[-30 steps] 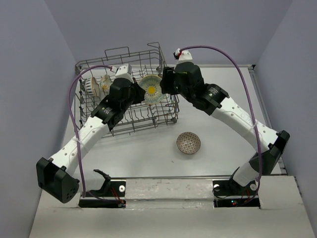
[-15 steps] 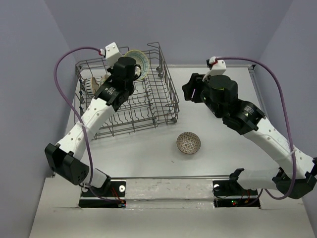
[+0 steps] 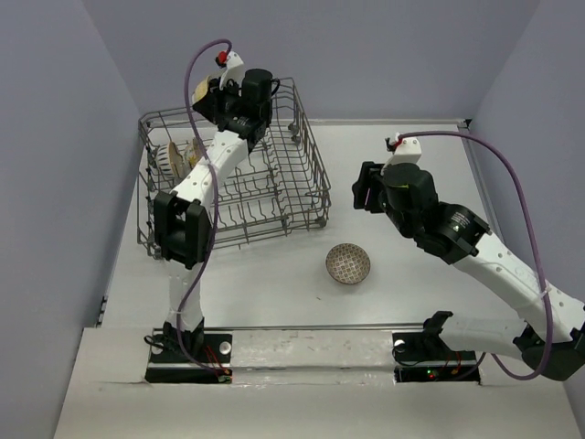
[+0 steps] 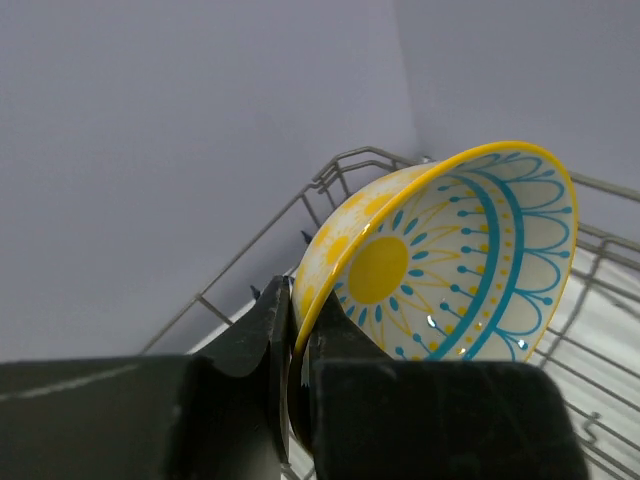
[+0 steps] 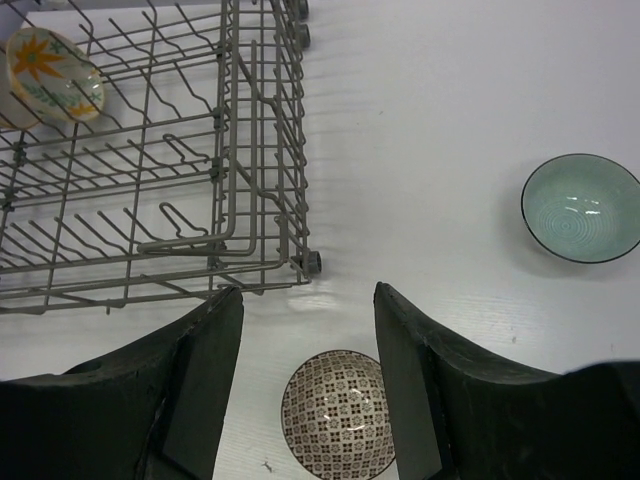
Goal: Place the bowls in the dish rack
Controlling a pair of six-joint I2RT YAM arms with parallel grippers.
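The left fingers (image 4: 262, 345) pinch the rim of a yellow-and-teal flower bowl (image 4: 440, 250), holding it on edge high above the far edge of the dish rack (image 3: 274, 197). The right fingers (image 5: 205, 370) are spread wide above the table (image 5: 430, 120), and the brown-patterned bowl (image 5: 338, 415) lies below the gap between them. A teal bowl (image 5: 581, 208) sits well apart on the table. An orange-flower bowl (image 5: 50, 72) rests inside the rack.

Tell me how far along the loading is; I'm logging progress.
Done: cream bowl and orange flower bowl stand in the dish rack. In hand: left fingers pinch the yellow flower bowl by its rim. Left: brown-patterned bowl and teal bowl on the table; right fingers open.
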